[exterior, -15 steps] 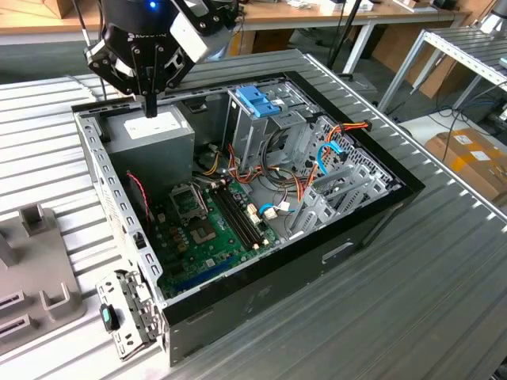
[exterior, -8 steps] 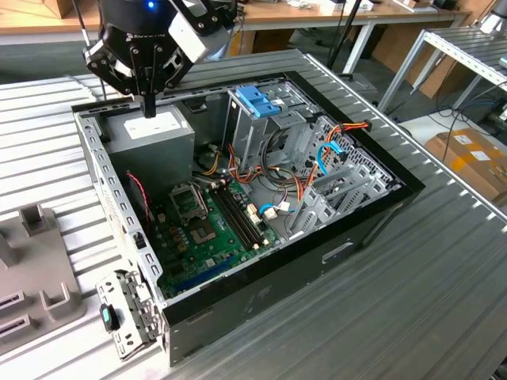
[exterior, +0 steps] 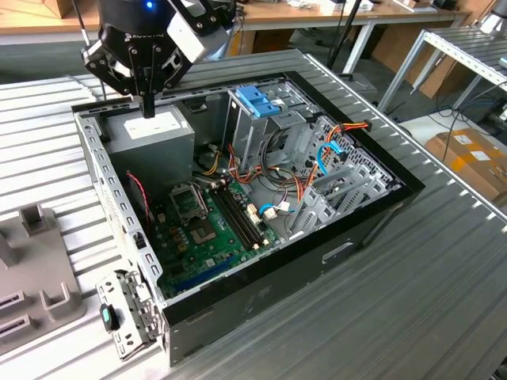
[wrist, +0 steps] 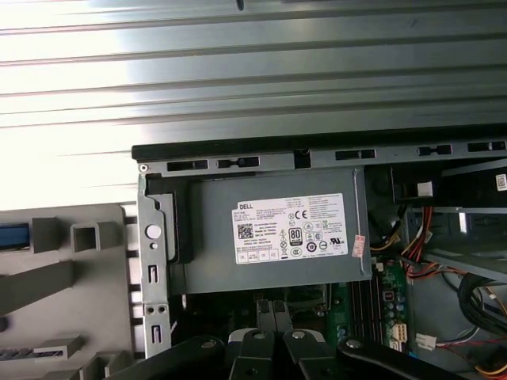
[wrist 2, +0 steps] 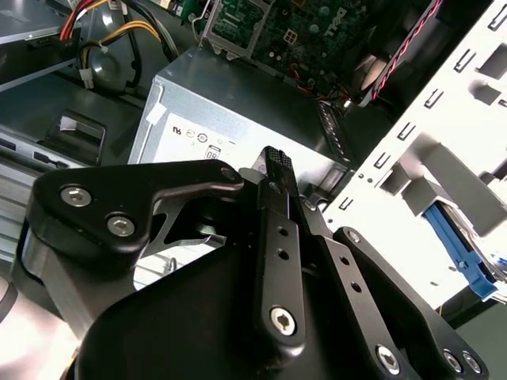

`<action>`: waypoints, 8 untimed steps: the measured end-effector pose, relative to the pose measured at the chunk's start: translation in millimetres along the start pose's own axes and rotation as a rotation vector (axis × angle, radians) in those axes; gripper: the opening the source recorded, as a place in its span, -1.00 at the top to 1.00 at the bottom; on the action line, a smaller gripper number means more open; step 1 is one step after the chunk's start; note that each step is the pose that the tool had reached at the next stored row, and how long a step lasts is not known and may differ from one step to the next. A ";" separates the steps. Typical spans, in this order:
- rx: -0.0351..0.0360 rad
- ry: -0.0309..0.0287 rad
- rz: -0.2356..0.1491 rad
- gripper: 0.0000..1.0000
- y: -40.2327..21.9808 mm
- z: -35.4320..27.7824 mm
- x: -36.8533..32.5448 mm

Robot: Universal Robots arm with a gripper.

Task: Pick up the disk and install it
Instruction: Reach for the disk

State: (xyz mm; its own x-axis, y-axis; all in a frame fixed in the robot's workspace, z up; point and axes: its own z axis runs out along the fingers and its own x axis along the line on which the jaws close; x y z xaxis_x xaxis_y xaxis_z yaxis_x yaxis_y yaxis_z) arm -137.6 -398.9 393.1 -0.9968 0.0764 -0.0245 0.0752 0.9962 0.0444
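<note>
Workshop setting: ribbed metal tabletop (exterior: 444, 261), wooden desks at 12 o'clock in the exterior view. Logged open computer case (exterior: 261, 297) at frame centre, lid off, interior exposed. Inside, noted grey power supply (exterior: 150, 138) with white sticker at 11 o'clock, green motherboard (exterior: 198, 229) at 7 o'clock, metal drive cage (exterior: 253, 134) topped by blue handle (exterior: 257, 99) at 12 o'clock, and orange and blue cables at 3 o'clock. Found claw (exterior: 148, 107) hovering just over the power supply, pointing down, fingers (wrist 2: 277, 170) pressed together with nothing between them; cannot tell about contact with the supply. Located grey holder (exterior: 36, 269) on tabletop outside the case, at 8 o'clock from it. Spotted disk (wrist 2: 462, 252) there by a light-blue rail edge just past the pale case wall in the second wrist view; metal face hidden. Recorded claw well apart from disk.
</note>
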 end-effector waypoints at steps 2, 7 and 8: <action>0.0000 0.0000 0.000 0.79 -0.1 0.0 1.0; 0.0000 0.0000 0.000 0.79 -0.3 0.0 4.1; 0.0001 0.0001 0.000 0.79 -0.4 -0.1 5.0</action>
State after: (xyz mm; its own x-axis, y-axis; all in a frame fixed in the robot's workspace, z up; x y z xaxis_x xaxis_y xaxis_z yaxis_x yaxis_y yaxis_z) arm -142.6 -398.9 393.0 -0.9968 0.0762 -0.0244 0.0751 0.9962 0.0443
